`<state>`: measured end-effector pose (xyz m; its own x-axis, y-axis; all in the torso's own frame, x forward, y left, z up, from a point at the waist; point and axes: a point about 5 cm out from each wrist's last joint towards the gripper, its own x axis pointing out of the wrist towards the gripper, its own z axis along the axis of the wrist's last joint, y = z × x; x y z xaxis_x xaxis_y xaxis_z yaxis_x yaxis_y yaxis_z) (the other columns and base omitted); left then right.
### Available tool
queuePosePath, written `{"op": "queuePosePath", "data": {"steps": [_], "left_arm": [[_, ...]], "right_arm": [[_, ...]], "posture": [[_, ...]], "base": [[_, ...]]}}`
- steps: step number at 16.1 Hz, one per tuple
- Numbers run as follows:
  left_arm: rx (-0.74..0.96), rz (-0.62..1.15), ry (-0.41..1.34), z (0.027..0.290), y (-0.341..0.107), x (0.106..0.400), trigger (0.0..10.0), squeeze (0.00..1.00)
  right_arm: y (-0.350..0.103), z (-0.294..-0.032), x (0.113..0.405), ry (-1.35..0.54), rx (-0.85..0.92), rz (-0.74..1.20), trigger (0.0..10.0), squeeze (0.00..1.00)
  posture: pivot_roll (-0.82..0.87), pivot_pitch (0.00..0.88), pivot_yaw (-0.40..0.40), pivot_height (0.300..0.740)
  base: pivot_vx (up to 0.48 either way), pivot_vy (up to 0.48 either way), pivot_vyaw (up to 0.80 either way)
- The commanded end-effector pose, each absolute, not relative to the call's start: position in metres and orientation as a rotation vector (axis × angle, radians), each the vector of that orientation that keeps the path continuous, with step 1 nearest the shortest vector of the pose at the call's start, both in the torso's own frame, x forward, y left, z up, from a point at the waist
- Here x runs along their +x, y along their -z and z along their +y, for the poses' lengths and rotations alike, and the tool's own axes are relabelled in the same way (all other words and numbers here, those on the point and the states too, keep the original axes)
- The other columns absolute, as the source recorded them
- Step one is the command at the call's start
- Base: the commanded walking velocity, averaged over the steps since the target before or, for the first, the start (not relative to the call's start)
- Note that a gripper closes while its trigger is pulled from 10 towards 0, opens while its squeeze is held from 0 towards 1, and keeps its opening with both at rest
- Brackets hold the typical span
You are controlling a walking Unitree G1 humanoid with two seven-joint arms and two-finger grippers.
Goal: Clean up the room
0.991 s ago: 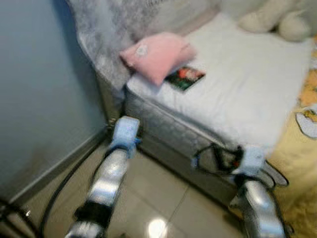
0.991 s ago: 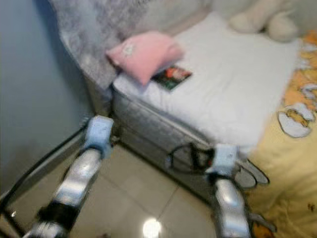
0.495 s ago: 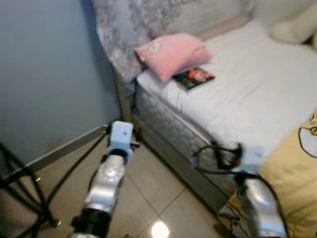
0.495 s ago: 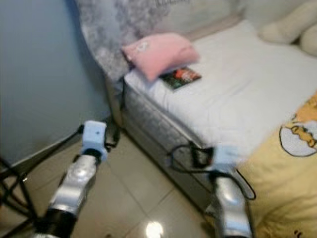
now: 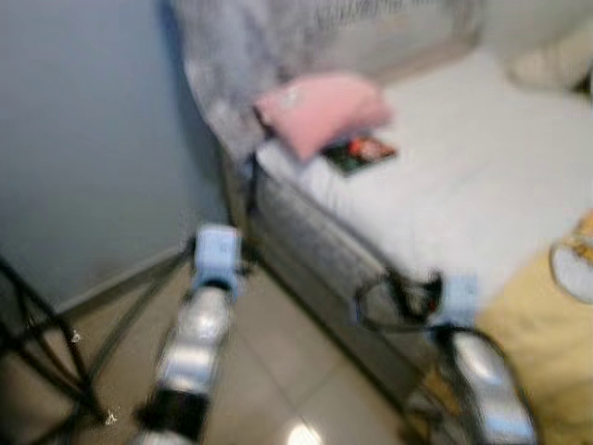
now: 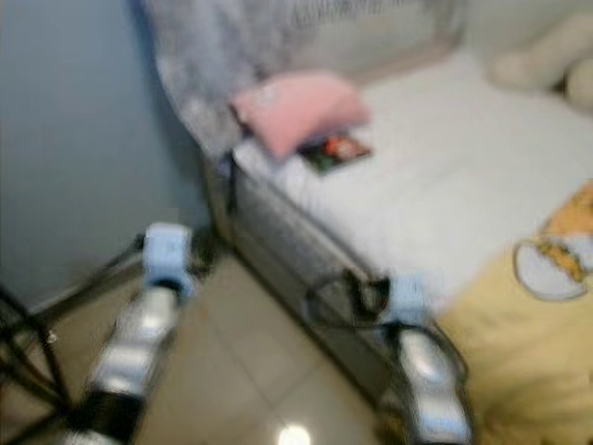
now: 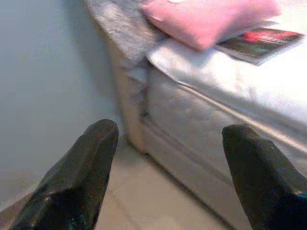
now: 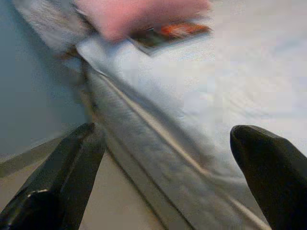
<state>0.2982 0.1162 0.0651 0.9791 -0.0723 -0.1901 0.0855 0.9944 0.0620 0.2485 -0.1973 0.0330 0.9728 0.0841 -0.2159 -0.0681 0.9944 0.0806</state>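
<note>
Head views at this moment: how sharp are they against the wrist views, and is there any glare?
Both eye views are smeared by motion blur; the pink pillow and the book beside it lack crisp edges. A glare spot sits on the floor tile. The left wrist view is sharper, with the book legible; the right wrist view blurs the pillow.

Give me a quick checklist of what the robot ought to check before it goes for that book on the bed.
1. Left claw open with nothing in it: ok.
2. Right claw open with nothing in it: ok.
3. Book lying flat on the white sheet: ok.
4. Book free to lift: not ok, the pink pillow overlaps its edge.
5. Claws near the book: not ok, the left is over the floor, the right at the mattress edge.
6. Sharp head view: not ok, blurred.
</note>
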Motion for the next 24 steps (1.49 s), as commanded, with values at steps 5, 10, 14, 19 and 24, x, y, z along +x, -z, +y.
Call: {"op": "queuePosePath", "data": {"steps": [5, 10, 14, 19, 24], "left_arm": [[0.097, 0.203, 0.049, 0.129, -0.065, 0.305, 10.0, 0.0], [0.123, 0.174, 0.055, 0.127, -0.069, 0.307, 10.0, 0.0], [0.169, 0.145, 0.034, 0.125, -0.075, 0.299, 10.0, 0.0], [0.2, 0.134, 0.035, 0.132, -0.08, 0.306, 10.0, 0.0], [0.198, 0.152, 0.044, 0.133, -0.077, 0.307, 10.0, 0.0]], "right_arm": [[-0.04, -0.188, 0.258, -0.104, 0.087, 0.192, 10.0, 0.0], [-0.04, -0.189, 0.26, -0.114, 0.085, 0.195, 10.0, 0.0], [-0.037, -0.185, 0.258, -0.13, 0.107, 0.203, 10.0, 0.0], [-0.033, -0.182, 0.257, -0.108, 0.125, 0.205, 10.0, 0.0], [-0.03, -0.19, 0.259, -0.07, 0.131, 0.219, 10.0, 0.0]], "posture": [[0.02, 0.0, 0.001, 0.74], [0.03, 0.0, -0.003, 0.74], [0.03, 0.0, 0.019, 0.74], [0.04, 0.0, 0.028, 0.74], [0.05, 0.0, 0.015, 0.74]], "base": [[0.48, 0.0, 0.47], [0.48, 0.0, 0.45], [0.48, 0.0, 0.45], [0.48, 0.0, 0.45], [0.48, 0.0, 0.36]]}}
